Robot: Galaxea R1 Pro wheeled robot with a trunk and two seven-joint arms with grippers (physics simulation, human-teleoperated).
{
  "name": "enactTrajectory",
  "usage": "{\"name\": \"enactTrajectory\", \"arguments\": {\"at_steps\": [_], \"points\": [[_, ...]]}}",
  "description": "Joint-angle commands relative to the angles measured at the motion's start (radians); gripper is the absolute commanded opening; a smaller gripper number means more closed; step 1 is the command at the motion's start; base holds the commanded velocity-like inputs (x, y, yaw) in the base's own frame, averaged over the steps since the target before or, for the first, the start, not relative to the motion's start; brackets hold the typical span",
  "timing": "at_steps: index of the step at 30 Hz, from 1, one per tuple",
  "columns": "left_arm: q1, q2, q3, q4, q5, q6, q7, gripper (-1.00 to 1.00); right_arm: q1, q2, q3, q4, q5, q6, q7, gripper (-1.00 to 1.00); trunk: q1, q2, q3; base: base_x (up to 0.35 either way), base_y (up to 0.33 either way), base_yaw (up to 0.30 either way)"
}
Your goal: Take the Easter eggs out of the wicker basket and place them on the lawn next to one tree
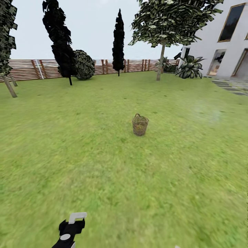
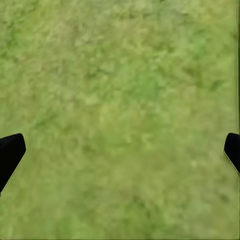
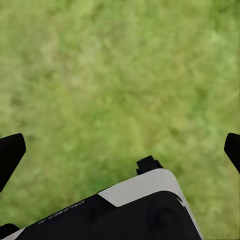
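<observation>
The wicker basket (image 1: 140, 124) stands upright on the lawn (image 1: 103, 165), in the middle of the head view and well ahead of me. A yellowish mass shows through its weave; I cannot make out the Easter eggs one by one. A tree (image 1: 160, 62) with a straight grey-brown trunk and a broad crown grows right of centre, near the house. My left gripper (image 1: 74, 224) hangs low at the head view's bottom edge, far short of the basket. The left gripper (image 2: 120, 152) and the right gripper (image 3: 120, 152) are both open over bare grass, with nothing between their fingers.
A brown slat fence (image 1: 44, 69) closes the far side, with dark cypress-like trees (image 1: 119, 41) and a round shrub (image 1: 83, 64) in front of it. A white house (image 1: 227, 41) with paving stones (image 1: 234, 88) stands at the right. A black and white part (image 3: 125, 210) of my own body shows at the bottom of the right wrist view.
</observation>
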Motion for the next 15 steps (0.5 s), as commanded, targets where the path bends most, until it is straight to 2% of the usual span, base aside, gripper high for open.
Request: {"name": "enactTrajectory", "arguments": {"at_steps": [1,6,15], "points": [[-0.001,-0.001,0.008,0.001,-0.010,-0.003,0.000,1.00,-0.001,0.001,-0.004,0.001,-0.007,-0.005,0.000,1.00,0.001,-0.002,-0.001,0.302,0.143,-0.229],[-0.001,-0.002,0.008,0.001,-0.011,-0.002,0.000,1.00,-0.001,0.001,-0.004,0.001,-0.006,-0.005,0.000,1.00,0.001,-0.002,0.002,0.297,0.151,-0.195],[-0.001,-0.002,0.008,0.001,-0.011,-0.003,0.000,1.00,-0.001,0.001,-0.004,0.001,-0.006,-0.005,0.000,1.00,0.001,-0.002,0.003,0.294,0.157,-0.022]]}}
